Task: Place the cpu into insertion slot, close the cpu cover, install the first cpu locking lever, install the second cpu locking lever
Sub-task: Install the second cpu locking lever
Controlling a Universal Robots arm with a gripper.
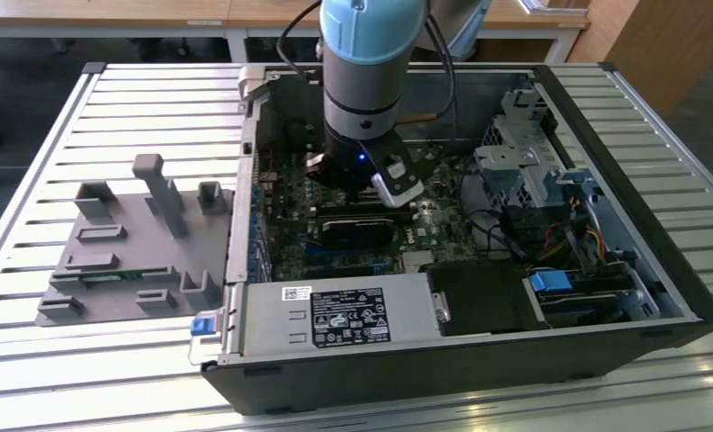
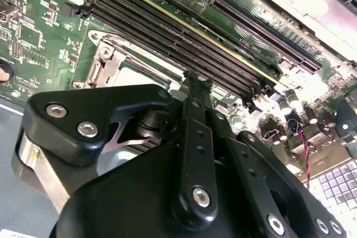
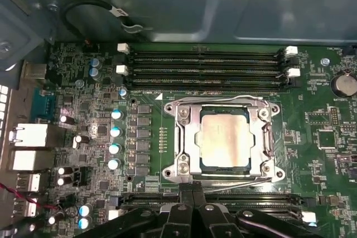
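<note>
In the first wrist view the cpu (image 3: pixel 225 137) lies flat in the insertion slot (image 3: pixel 268 110), its silvery top showing through the cut-out of the cpu cover (image 3: pixel 189 143), which is down over it. One thin wire locking lever (image 3: pixel 223 100) runs along the socket's side by the memory slots, a second lever (image 3: pixel 245 181) along the side nearest my fingers. My gripper (image 3: pixel 192 189) is shut with nothing between its fingers, its tip at that near edge. The second wrist view has the gripper (image 2: pixel 195 79) beside the cover (image 2: pixel 109 62). In the exterior view the gripper (image 1: pixel 359 193) hangs low over the motherboard.
Long black memory slots (image 3: pixel 206 65) flank the socket on two sides. The open computer case holds a power supply (image 1: pixel 338 315), a drive cage (image 1: pixel 518 162) and cables (image 1: pixel 573 238). A grey parts fixture (image 1: pixel 140 243) stands on the slatted table at the exterior view's left.
</note>
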